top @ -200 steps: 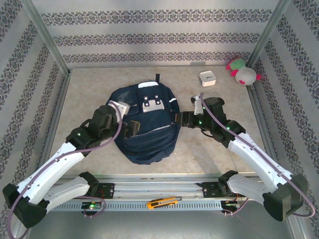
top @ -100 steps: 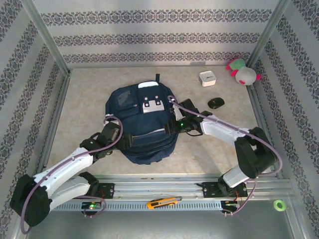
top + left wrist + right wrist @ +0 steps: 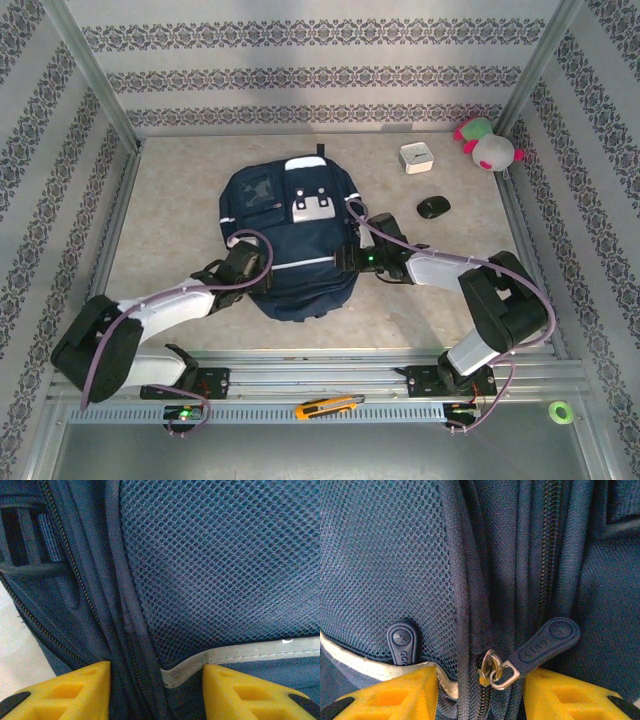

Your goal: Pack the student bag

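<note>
Soft student bag [image 3: 290, 245] slumps; left gripper [image 3: 156, 682] at its 8 o'clock, right gripper [image 3: 481, 690] at 3 o'clock straddle zipper seams [image 3: 547, 545], clamped or not unclear; seams likely grip best.

Matt cloth, mesh, bright metal.
The large navy-blue fabric backpack [image 3: 295, 240] has coarse mesh panels [image 3: 220, 560], a matt rubbery zip pull [image 3: 545, 641] and a shiny metal ring [image 3: 498, 673].

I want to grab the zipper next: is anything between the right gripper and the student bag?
Nothing visible does. The right gripper is close up to the student bag, jaws apart astride its zipper seam, with the zipper pull and its metal ring lying between the fingers.
</note>
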Tool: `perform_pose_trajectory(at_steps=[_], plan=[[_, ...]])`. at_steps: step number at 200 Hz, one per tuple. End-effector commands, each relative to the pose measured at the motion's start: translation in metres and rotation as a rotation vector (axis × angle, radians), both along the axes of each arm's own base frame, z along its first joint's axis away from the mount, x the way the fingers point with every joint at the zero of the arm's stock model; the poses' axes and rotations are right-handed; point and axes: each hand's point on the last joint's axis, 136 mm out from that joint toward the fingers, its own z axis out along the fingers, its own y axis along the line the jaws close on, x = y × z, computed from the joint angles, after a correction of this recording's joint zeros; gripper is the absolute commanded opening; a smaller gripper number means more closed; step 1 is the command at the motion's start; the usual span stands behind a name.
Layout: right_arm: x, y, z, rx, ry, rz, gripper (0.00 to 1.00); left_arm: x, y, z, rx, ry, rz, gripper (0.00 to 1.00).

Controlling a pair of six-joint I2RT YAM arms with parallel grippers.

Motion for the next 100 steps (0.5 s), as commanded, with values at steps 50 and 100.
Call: perform_pose_trajectory(at_steps=[50,100], plan=[[-0.022,-0.075,-0.029,-0.095,0.119,-0.176,0.46,0.040,-0.073,0.008,-0.061,-0.075,-0.131,0.51],[-0.018,-0.084,-0.018,-0.080,0.092,-0.192,0.48,0.044,-0.075,0.018,-0.062,-0.100,-0.125,0.55]])
